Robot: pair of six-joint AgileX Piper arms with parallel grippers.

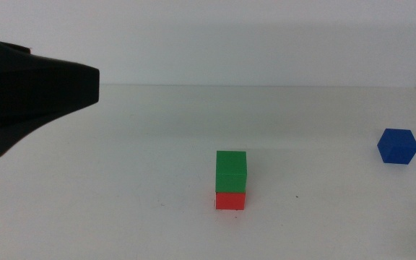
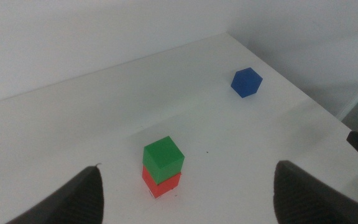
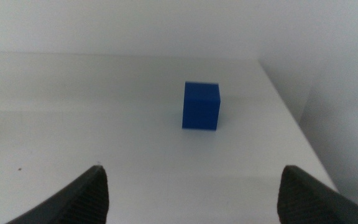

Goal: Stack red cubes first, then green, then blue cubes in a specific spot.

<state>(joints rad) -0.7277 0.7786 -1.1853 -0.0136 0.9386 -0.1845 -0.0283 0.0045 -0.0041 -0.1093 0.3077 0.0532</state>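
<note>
On the white table, nearest the camera in the middle view, the red cube is seen standing flat, with the green cube set squarely on top of it, edges nearly flush. Nothing is found beside this stack.

Farther back and well off to the right, near the table's right edge, the blue cube is seen resting alone on the table, turned slightly so that a corner faces the camera. No object is placed between it and the stack.

The left gripper is held above the table, with the stack between its jaws in the left wrist view but well below them; the jaws are spread wide and nothing is held. In the middle view its dark body is seen at the left side, raised and apart from the cubes.

The right gripper is pointed at the blue cube, short of it, jaws wide apart and empty.

A plain white wall is seen behind the table. No labels or writing can be read on any cube.
</note>
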